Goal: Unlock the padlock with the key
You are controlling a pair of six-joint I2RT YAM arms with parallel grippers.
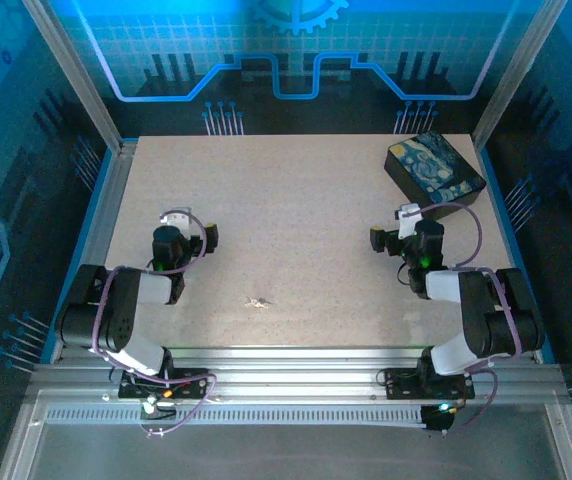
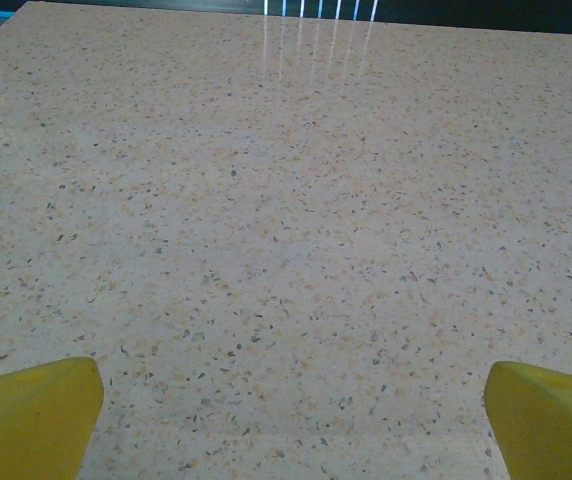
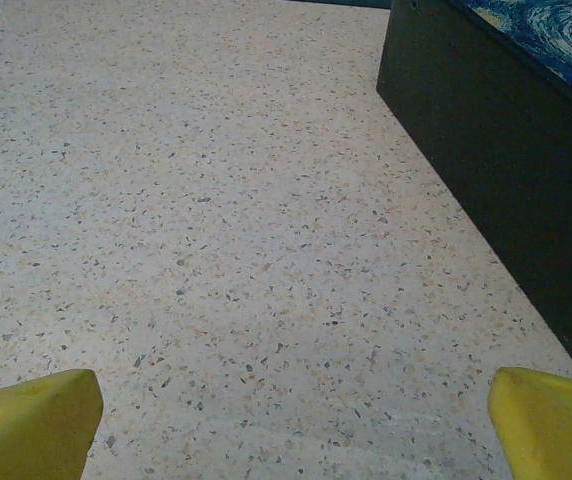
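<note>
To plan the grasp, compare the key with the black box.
The key is tiny and thin; the box is far bigger and blocky. The key is pale silver; the box is black with a swirly blue-and-yellow lid. The key lies near the front middle; the box sits at the far right. Both rest on the table, held by nothing.

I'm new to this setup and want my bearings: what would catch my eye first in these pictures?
The black box with a swirly blue-and-yellow lid stands out at the far right of the speckled table, just beyond the right arm. Near the front edge, between the two arms, lies a tiny silvery key. The left arm and the right arm both sit with jaws open wide, holding nothing.
</note>
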